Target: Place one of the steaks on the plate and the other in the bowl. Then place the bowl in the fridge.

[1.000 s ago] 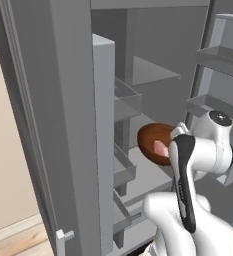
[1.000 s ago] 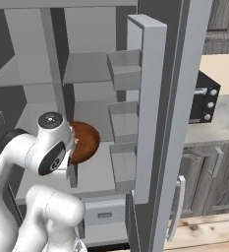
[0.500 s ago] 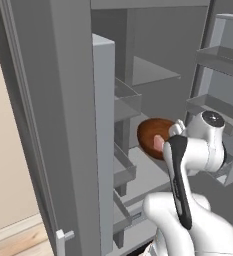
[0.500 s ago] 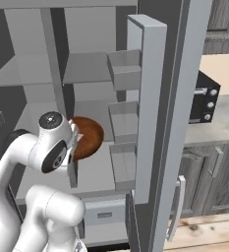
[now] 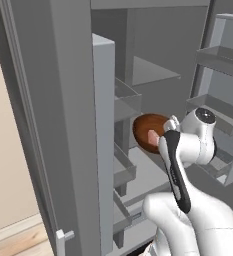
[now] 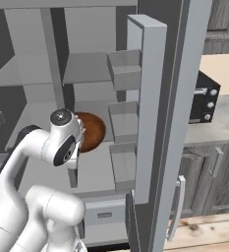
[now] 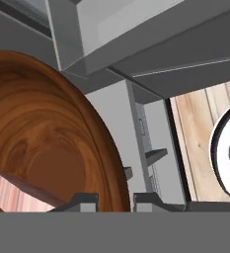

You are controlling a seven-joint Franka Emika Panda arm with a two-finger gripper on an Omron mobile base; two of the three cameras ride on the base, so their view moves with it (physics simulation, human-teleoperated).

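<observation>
You could not see all of the bowl (image 5: 147, 131) in the left base view: the arm covered its right side. In the right base view the arm hid the bowl's (image 6: 91, 130) left part. In the hand view the bowl (image 7: 47, 138) ran off the left edge, and the pink steak (image 7: 18, 192) inside it was cut off at the bottom. You saw just a sliver of that steak (image 5: 152, 135) from the left base, against the arm. The fridge (image 6: 155, 98) ran past the top edge above the bowl.
</observation>
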